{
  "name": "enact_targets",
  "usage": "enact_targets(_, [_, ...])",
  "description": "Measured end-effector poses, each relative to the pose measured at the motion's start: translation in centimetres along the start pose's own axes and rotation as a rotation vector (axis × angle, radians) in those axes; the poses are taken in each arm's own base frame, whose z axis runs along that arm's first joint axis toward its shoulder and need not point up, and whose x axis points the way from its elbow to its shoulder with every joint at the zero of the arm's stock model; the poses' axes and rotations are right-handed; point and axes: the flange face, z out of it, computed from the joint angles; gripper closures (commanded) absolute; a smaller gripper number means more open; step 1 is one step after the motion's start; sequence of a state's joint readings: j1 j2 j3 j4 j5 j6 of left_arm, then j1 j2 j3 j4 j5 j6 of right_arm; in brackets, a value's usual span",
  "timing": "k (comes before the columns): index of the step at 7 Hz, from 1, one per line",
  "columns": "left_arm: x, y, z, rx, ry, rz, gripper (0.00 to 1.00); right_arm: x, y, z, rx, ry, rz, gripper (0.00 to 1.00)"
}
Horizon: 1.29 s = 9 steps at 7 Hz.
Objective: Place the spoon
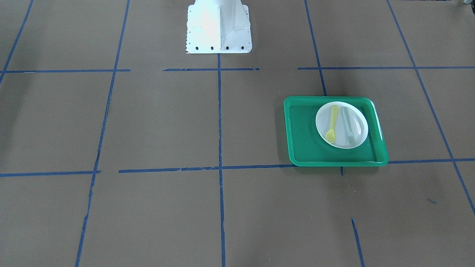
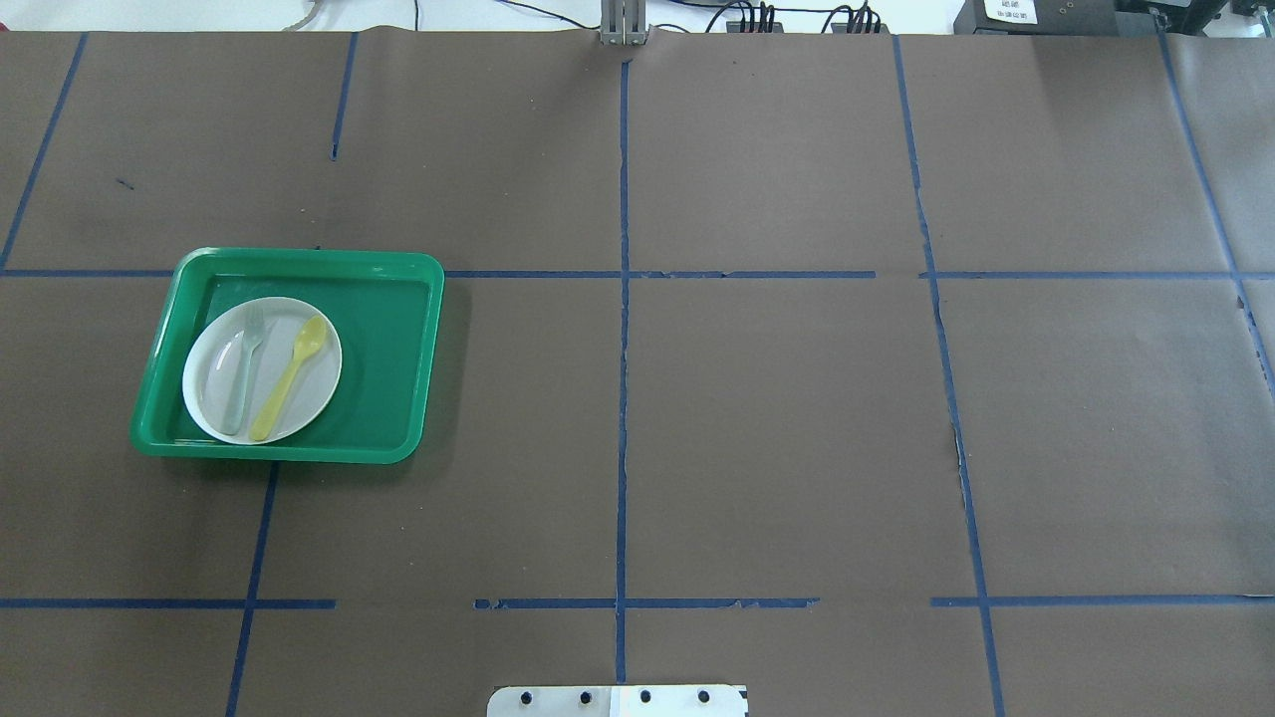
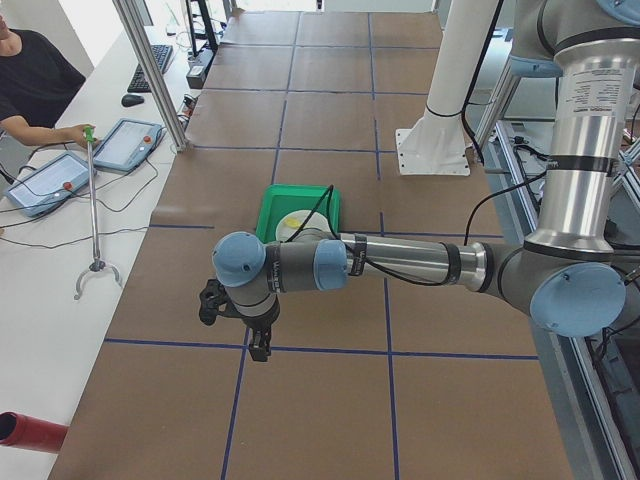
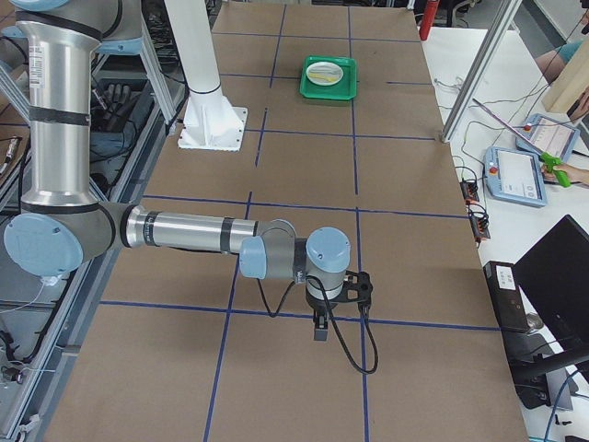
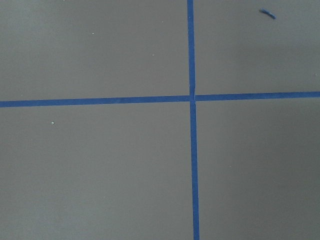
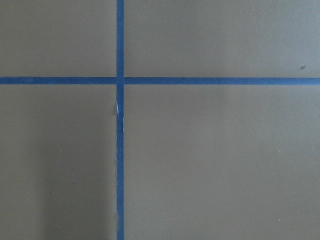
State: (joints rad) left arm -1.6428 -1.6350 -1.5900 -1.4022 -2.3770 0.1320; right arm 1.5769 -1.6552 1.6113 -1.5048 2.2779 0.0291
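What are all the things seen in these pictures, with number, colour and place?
spoon: 1, yellow, on the plate, beside the fork
fork: 1, pale grey-green, on the plate
plate: 1, white, in the tray
tray: 1, green, on the table, robot's left side
table: 1, brown, marked with blue tape lines
pedestal: 1, white, at the table's robot edge
person: 1, black shirt, beside the table
left tool: 1, black, above bare table; open or shut unclear
right tool: 1, black, above bare table; open or shut unclear

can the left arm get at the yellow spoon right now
Probably yes: the spoon lies uncovered on the plate, apart from the fork, in the tray on that arm's side, with nothing over it.
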Motion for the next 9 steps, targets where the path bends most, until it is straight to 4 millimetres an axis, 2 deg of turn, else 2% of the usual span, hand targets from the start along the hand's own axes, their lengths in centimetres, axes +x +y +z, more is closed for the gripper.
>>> enact_targets(2, [0.2,-0.1,0.0,0.016,0.002,0.009,0.00,0.0,0.0,0.0,0.000,0.000,0.000,0.00])
enact_targets(3, [1.4,-0.8,-0.1,0.044,0.012,0.040,0.00,0.0,0.0,0.0,0.000,0.001,0.000,0.00])
enact_targets(4, [4.5,-1.9,1.1,0.064,0.046,0.070,0.00,0.0,0.0,0.0,0.000,0.001,0.000,0.00])
enact_targets(6, [12.8,-3.7,4.7,0.094,0.116,0.099,0.00,0.0,0.0,0.0,0.000,0.000,0.000,0.00])
enact_targets(8, [21.9,-4.9,8.0,0.094,0.154,0.107,0.01,0.0,0.0,0.0,0.001,0.000,-0.001,0.00])
enact_targets(9, [27.0,-5.8,9.6,0.093,0.143,0.105,0.06,0.0,0.0,0.0,0.001,0.000,-0.001,0.00])
